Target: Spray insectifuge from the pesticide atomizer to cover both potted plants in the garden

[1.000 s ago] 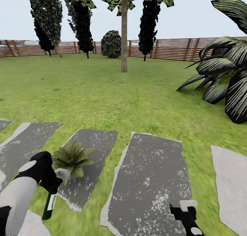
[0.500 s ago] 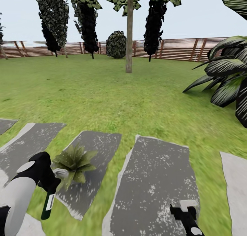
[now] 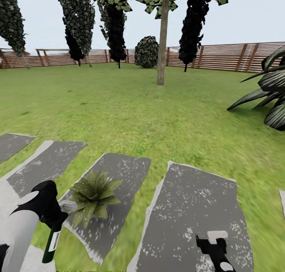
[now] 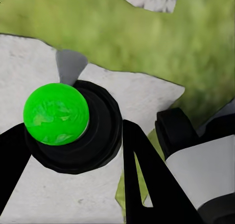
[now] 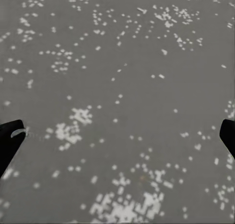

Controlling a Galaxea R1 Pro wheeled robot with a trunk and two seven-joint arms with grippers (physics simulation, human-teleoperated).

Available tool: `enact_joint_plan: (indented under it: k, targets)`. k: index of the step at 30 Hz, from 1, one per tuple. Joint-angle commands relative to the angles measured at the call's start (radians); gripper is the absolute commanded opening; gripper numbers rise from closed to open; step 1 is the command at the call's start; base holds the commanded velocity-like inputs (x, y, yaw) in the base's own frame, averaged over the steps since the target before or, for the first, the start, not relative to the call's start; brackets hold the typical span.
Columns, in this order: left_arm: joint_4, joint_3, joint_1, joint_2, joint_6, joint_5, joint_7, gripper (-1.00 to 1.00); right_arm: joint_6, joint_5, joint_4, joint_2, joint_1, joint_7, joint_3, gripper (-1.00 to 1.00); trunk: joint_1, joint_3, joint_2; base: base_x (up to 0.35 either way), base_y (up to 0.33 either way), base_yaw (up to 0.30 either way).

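My left gripper (image 3: 54,223) is shut on the pesticide atomizer (image 3: 50,244), a dark bottle with a pale label that hangs down from the fingers at the lower left. In the left wrist view the atomizer (image 4: 73,131) shows end-on, a black cylinder with a bright green round cap between the two black fingers (image 4: 147,180). One of the potted plants (image 3: 93,196), a rosette of pointed green leaves, stands on a grey stepping stone (image 3: 118,173) just right of that gripper. My right gripper (image 3: 214,242) hangs open over another stepping stone (image 5: 117,87) with nothing in it.
Grey stepping stones (image 3: 198,200) lie in a row across the green lawn (image 3: 130,109). A large broad-leaved shrub (image 3: 273,101) is at the right edge. A tree trunk (image 3: 161,42), dark trees and a brown slatted fence (image 3: 221,57) stand far back.
The whole view has swung left, so the stones, plant and shrub sit further right in the picture. The left gripper keeps the atomizer beside the plant. The right gripper stays open.
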Motion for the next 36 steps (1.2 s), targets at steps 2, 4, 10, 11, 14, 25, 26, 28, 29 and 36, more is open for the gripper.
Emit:
enact_joint_plan:
  k: [2,4,10,11,14,25,26,28,29,36]
  targets:
    - [-0.001,0.005,0.0,-0.004,0.01,-0.011,-0.011,-1.0,-0.005,0.011,0.002,0.0,-0.001,-0.002,-0.007,1.0,0.0,-0.001,0.0,0.001,0.0,0.277]
    - [-0.002,0.007,0.0,-0.006,0.01,-0.011,-0.012,-1.0,-0.005,0.011,0.002,0.0,-0.002,-0.002,-0.007,1.0,0.0,-0.001,0.0,0.0,0.0,0.277]
    - [-0.007,0.009,0.0,-0.006,0.01,-0.009,-0.014,-1.0,-0.005,0.011,0.002,0.0,-0.002,-0.002,-0.007,1.0,0.0,-0.001,0.0,0.031,-0.089,0.096]
    - [-0.007,0.008,-0.001,-0.006,0.01,-0.009,-0.014,-1.0,-0.005,0.011,0.002,0.0,-0.002,-0.002,-0.007,1.0,0.0,-0.001,0.0,0.087,-0.232,0.007]
    - [-0.008,0.008,-0.001,-0.007,0.01,-0.009,-0.015,-1.0,-0.005,0.011,0.002,0.0,-0.001,-0.002,-0.007,1.0,0.0,-0.001,0.0,0.049,-0.259,0.002]
    - [-0.009,0.009,0.0,-0.007,0.01,-0.009,-0.015,-1.0,-0.005,0.011,0.003,0.0,-0.002,-0.002,-0.007,1.0,0.0,-0.001,0.0,0.102,-0.257,0.116]
    - [-0.009,0.009,0.0,-0.007,0.01,-0.009,-0.015,-1.0,-0.005,0.011,0.003,0.0,-0.002,-0.002,-0.007,1.0,0.0,-0.001,0.0,0.191,-0.232,0.183]
    - [-0.009,0.008,-0.001,-0.007,0.01,-0.009,-0.016,-1.0,-0.005,0.011,0.003,0.0,-0.002,-0.002,-0.007,1.0,0.0,-0.001,0.0,0.152,-0.249,0.078]
    - [-0.009,0.008,0.0,-0.007,0.01,-0.01,-0.016,-1.0,-0.005,0.011,0.003,0.0,-0.001,-0.002,-0.007,1.0,0.0,-0.001,0.0,0.062,-0.274,0.016]
    - [-0.011,0.008,-0.001,-0.007,0.01,-0.01,-0.017,-1.0,-0.005,0.011,0.003,0.0,-0.002,-0.002,-0.007,1.0,0.0,-0.001,0.0,0.009,-0.286,0.002]
